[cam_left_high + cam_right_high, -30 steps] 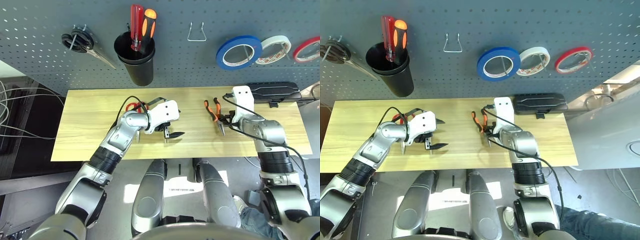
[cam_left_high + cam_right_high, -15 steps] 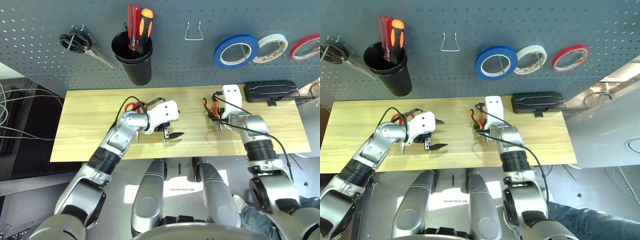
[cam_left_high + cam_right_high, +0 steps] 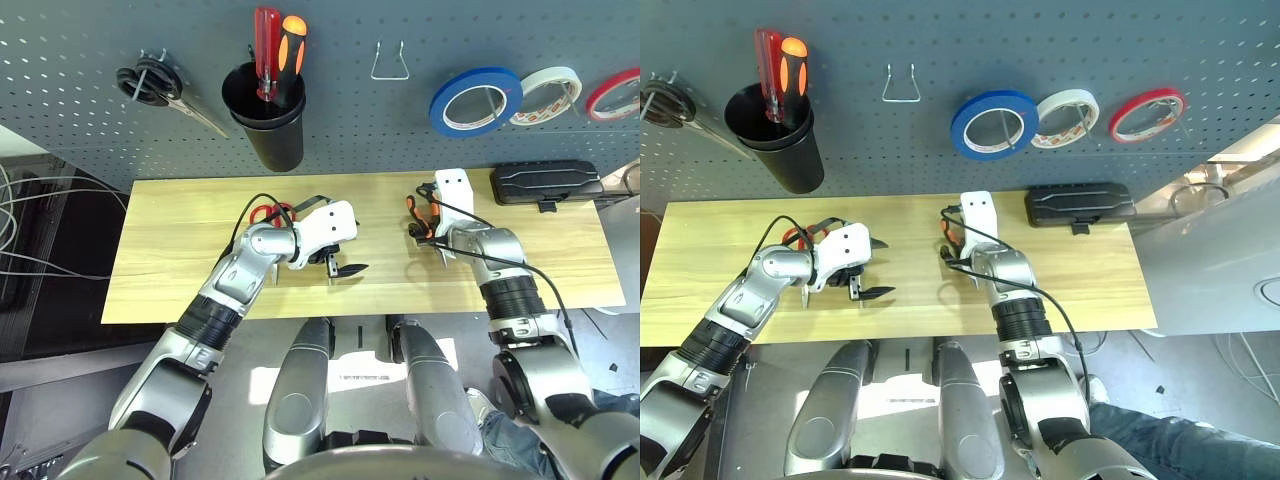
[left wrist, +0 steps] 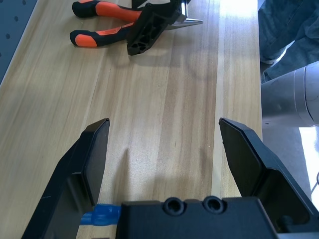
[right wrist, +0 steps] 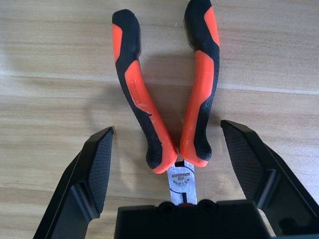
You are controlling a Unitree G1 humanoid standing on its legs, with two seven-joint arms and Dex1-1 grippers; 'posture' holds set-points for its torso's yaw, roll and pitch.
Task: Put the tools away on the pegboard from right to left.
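The orange-and-black pliers (image 5: 164, 99) lie flat on the wooden table (image 3: 170, 260), right of centre. My right gripper (image 5: 167, 130) is open, one finger on each side of the handles near the pivot, touching neither. My left gripper (image 4: 164, 124) is open over bare wood at mid table, and a bit of the blue screwdriver handle (image 4: 102, 215) shows under it. The red-handled scissors (image 3: 265, 212) lie partly hidden behind my left wrist. The blue tape roll (image 3: 476, 102) hangs on the dark grey pegboard (image 3: 80, 100).
A black cup (image 3: 265, 125) on the board holds red and orange-handled screwdrivers. Black-handled scissors (image 3: 150, 82) hang at the far left, and an empty wire hook (image 3: 388, 62) right of the cup. White tape (image 3: 548, 95) and red tape (image 3: 615, 95) hang on the right. A black case (image 3: 545, 183) lies back right.
My right gripper has swung left and now sits over the pliers' handles instead of beside them. The left arm has not moved.
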